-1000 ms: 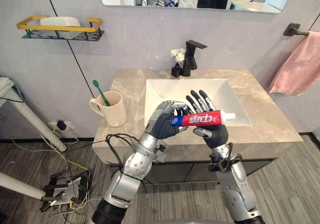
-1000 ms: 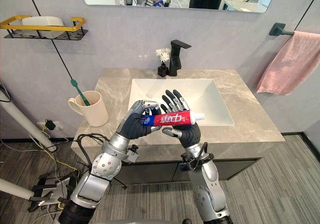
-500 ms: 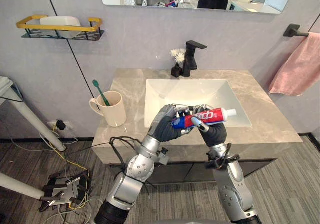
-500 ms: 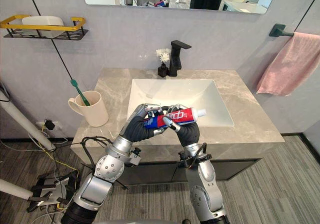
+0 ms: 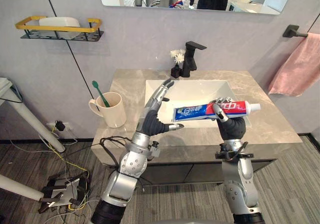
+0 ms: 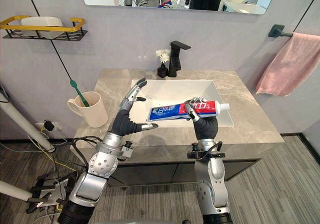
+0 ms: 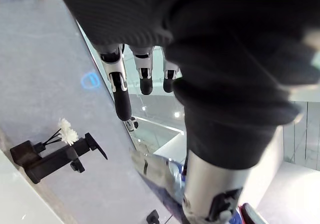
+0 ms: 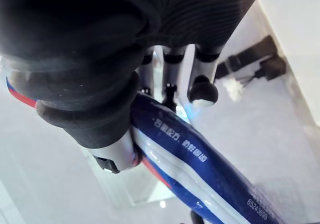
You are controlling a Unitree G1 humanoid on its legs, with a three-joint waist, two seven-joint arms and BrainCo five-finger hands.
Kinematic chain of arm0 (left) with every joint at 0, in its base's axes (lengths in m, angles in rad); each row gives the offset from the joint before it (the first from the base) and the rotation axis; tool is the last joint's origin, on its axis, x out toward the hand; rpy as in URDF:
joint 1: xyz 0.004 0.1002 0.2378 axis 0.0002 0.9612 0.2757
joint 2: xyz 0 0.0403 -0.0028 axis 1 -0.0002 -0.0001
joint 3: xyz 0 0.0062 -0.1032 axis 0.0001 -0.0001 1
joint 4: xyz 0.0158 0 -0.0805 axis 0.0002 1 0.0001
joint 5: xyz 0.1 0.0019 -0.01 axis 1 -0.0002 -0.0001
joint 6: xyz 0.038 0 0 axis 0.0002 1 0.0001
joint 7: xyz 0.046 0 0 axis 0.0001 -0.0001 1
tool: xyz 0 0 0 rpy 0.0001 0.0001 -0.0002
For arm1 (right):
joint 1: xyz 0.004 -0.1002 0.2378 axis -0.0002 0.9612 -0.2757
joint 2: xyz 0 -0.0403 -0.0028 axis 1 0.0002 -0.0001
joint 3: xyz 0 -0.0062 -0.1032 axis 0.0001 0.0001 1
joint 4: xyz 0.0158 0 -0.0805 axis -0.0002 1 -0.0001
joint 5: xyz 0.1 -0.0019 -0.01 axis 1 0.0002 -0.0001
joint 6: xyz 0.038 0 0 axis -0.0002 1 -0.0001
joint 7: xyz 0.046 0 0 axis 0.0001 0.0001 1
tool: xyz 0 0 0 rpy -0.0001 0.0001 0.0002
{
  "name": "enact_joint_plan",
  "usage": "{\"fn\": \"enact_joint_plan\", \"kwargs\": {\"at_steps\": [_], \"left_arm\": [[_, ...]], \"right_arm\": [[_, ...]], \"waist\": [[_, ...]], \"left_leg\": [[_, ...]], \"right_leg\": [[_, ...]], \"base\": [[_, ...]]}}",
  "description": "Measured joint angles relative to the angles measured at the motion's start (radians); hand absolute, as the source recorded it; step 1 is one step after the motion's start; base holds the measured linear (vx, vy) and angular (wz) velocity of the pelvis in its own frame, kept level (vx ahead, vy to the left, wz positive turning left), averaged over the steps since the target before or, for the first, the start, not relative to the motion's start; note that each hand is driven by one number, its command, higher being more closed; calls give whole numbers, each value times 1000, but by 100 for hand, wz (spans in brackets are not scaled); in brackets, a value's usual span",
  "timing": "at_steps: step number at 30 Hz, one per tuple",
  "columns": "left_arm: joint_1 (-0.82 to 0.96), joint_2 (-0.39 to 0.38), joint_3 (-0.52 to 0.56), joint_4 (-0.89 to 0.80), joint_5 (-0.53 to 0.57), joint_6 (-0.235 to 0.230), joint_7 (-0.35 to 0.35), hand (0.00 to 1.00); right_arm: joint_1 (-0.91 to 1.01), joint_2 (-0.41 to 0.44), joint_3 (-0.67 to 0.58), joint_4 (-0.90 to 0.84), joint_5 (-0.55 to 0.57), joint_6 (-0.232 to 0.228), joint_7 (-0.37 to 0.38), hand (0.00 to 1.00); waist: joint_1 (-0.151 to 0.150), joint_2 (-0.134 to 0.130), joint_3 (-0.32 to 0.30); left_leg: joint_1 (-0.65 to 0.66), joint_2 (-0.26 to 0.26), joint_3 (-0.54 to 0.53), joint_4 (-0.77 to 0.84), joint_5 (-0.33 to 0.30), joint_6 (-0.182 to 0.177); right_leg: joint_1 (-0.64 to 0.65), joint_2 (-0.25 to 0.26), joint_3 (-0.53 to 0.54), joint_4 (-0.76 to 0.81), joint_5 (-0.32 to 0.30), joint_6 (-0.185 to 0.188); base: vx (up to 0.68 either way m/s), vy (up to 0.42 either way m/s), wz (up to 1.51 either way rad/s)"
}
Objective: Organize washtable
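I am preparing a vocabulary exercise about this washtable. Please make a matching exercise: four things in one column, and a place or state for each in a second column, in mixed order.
Things
1. toothpaste tube
2. toothbrush
3. towel
4. left hand

Places or states
A. standing in the cup
B. hanging from the wall bar
C. open, fingers straight, holding nothing
D. gripped by the right hand

Pairs: 1-D, 2-A, 3-B, 4-C
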Motion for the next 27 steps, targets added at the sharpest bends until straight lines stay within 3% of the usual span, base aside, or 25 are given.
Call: {"fn": "enact_joint_plan", "kwargs": {"at_steps": [8,13,19,20,24,27], "left_arm": [[25,-4,114,-151,-20,-2,41,0],[71,-28,315,-287,-20,-4,104,0],[139,-56,506,-360,-20,-4,162,0],[166,-73,539,-360,-20,0,175,0],[306,-125,550,-350,-21,7,170,0],[408,-165,545,-238,-46,13,130,0]], "right_arm": [[-24,0,-35,19,-5,0,-12,100],[-160,-22,-77,19,-44,-7,-27,100],[-343,-74,-113,42,-88,-11,-58,100],[-406,-90,-114,77,-95,-11,-70,100],[-570,-154,-109,175,-111,-6,-100,100],[-715,-249,-95,244,-110,4,-100,100]], "waist": [[1,1,0],[9,2,0],[67,5,2],[87,5,2],[126,1,5],[158,-7,12]], "left_leg": [[3,0,-19,-2,1,-1],[4,0,-47,-2,4,-2],[-1,-2,-109,-31,33,-8],[-3,-1,-122,-39,40,-12],[-21,-2,-172,-42,48,-15],[-42,-4,-220,-47,67,-20]], "right_leg": [[16,0,-22,0,-6,0],[36,0,-48,0,-10,-2],[59,0,-110,0,-25,-1],[62,2,-122,0,-26,0],[83,2,-173,0,-36,4],[86,5,-224,0,-41,4]], "base": [[-2,-3,7],[-17,-16,15],[-8,-31,34],[-7,-34,29],[-28,-29,40],[8,-32,49]]}}
